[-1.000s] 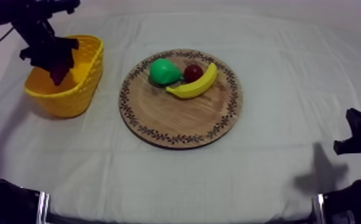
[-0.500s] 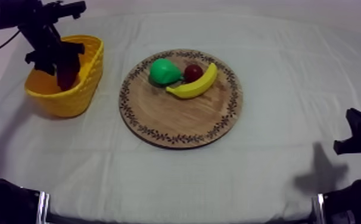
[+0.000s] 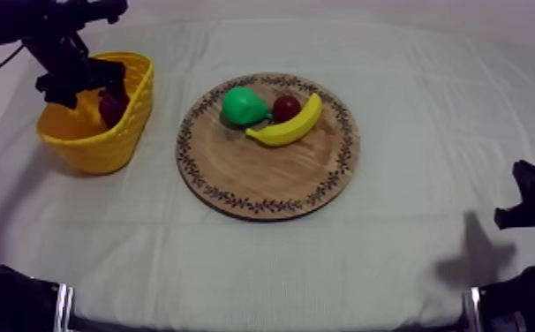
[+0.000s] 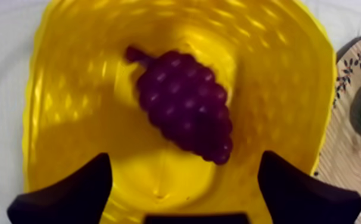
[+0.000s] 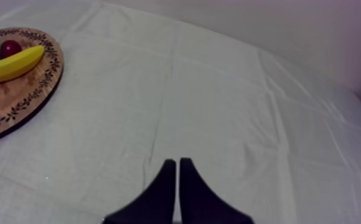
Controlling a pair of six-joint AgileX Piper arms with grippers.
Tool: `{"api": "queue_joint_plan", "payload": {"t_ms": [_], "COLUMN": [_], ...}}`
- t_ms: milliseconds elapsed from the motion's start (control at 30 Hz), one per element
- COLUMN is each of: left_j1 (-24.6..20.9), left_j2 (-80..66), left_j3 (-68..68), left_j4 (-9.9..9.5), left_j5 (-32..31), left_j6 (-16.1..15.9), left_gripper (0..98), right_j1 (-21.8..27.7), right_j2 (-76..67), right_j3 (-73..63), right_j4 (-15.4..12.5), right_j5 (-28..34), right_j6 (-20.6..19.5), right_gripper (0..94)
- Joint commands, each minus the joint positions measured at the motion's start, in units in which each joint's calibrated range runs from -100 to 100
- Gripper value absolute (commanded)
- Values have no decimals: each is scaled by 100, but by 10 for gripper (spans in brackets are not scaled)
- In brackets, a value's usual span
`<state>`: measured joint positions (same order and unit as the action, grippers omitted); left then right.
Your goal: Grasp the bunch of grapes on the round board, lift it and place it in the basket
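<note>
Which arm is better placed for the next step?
Left: the left gripper hangs open over the basket, grapes lying free inside, so it likely just lifts away. The right gripper sits shut well to the right of the board.

I saw a green pear [image 3: 243,105] with a small red fruit [image 3: 287,108] just beside it, on its right in the top view. A yellow banana [image 3: 286,124] lay on a slant close against both of them, on their near side. The grey-white cloth [image 3: 412,256] covered the table and showed some soft creases.
</note>
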<state>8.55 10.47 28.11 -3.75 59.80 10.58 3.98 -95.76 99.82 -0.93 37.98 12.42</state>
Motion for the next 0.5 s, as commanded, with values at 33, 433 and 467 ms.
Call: {"api": "queue_joint_plan", "payload": {"t_ms": [33, 433, 467], "left_j1": [22, 49, 31], "left_j2": [-206, -1568, -1734], "left_j3": [114, 971, 1076], "left_j4": [2, 23, 40], "left_j5": [-7, -36, -67], "left_j6": [-8, -97, -134], "left_gripper": [796, 218, 180], "right_j1": [0, 0, 0], "right_j2": [0, 0, 0], "right_j3": [-4, -4, -4], "right_j4": [-2, -2, -2], "right_j5": [0, 0, 0], "right_j6": [1, 1, 1], "right_gripper": [3, 3, 3]}}
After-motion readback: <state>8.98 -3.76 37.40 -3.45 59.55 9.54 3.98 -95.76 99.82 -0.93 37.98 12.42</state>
